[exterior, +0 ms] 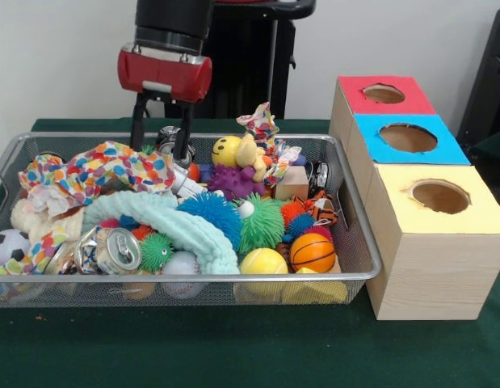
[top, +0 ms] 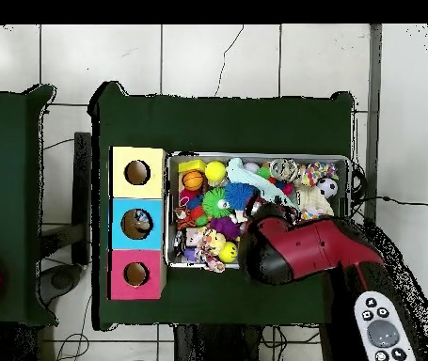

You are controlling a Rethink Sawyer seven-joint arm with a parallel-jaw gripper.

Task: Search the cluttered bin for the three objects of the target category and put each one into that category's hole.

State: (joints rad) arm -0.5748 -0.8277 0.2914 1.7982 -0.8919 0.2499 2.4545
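Observation:
The wire mesh bin (exterior: 233,280) is full of toys; it also shows in the overhead view (top: 169,211). My gripper (exterior: 160,152) hangs over the bin's far left part. Its two black fingers (exterior: 139,121) are spread apart and reach down to the clutter. A clear, shiny, wrinkly piece (exterior: 185,183), perhaps a bottle, lies right by the fingertip nearer the bin's middle. No other clear bottle shows plainly. The blue-surround hole (exterior: 408,137) is in the middle of the wooden box, right of the bin; it also shows in the overhead view (top: 136,224). In the overhead view the red arm (top: 302,249) hides the gripper.
A silver soda can (exterior: 118,249) lies at the front left. A mint cloth (exterior: 173,222), a spotted cloth (exterior: 104,168), spiky balls (exterior: 261,222), a small basketball (exterior: 313,251) and a yellow ball (exterior: 263,262) fill the bin. Red-surround (exterior: 384,94) and yellow-surround (exterior: 440,196) holes flank the blue one.

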